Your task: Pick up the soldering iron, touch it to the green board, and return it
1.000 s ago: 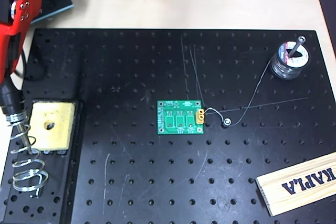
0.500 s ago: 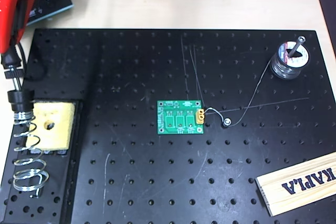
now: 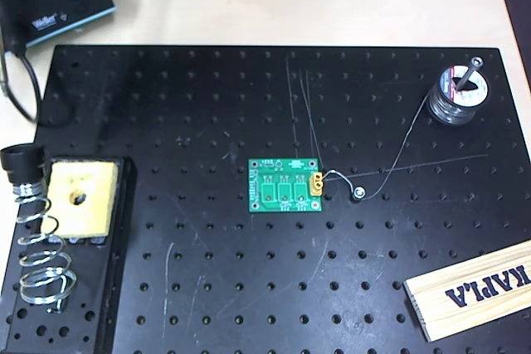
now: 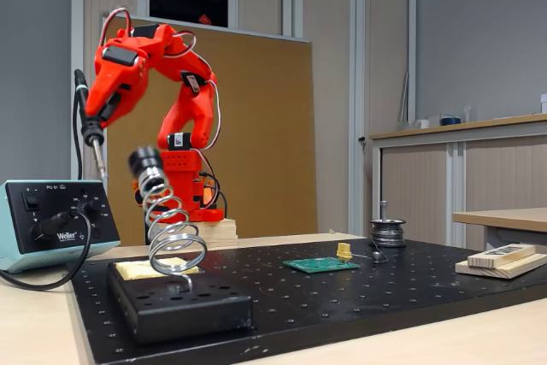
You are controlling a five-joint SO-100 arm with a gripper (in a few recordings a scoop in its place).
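Hand (image 4: 96,117) apparently pinching the soldering iron (image 4: 92,130) aloft, well apart from the green board (image 3: 286,186).

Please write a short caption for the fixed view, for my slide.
Red arm's jaws hold the slim black soldering iron above the silver coiled spring holder.

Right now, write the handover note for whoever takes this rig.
Gripper: shut on the soldering iron, held raised with the tip pointing down, clear above the coiled holder.
Green board: flat on the black perforated plate, mid-plate, untouched, yellow connector on its right edge in the overhead view.
Done: iron is out of the holder and in hand.
Left: carry it across to the board, touch the tip to it, then slide the iron back into the coil beside the yellow sponge.
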